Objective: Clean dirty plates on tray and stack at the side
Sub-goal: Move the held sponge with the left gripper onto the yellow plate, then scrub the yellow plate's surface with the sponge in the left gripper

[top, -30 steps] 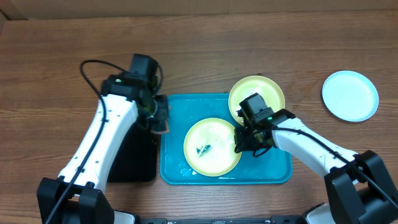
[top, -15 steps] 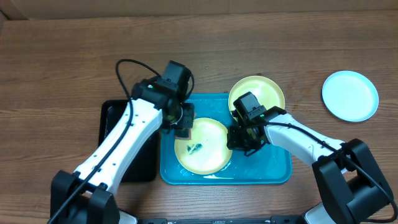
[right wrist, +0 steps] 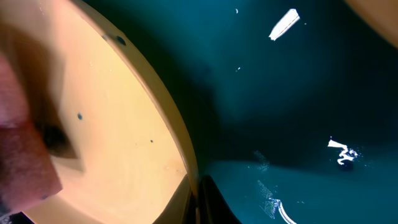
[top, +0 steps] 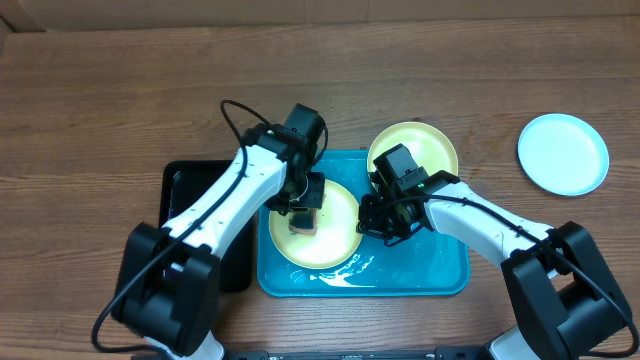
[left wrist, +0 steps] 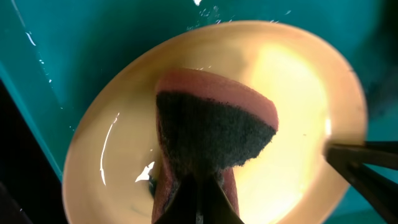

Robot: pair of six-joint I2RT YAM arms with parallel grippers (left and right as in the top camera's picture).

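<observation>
Lying in the left half of the tray, a yellow plate is caught at its right rim by the right gripper, whose jaws are pressed tight on the edge. The left gripper pinches a sponge with a dark scouring face and lowers it toward the plate's middle. A second yellow plate overlaps the tray's far right corner. A white plate lies near the right edge of the table, well apart. A black tray sits just beside the tray's left edge.
</observation>
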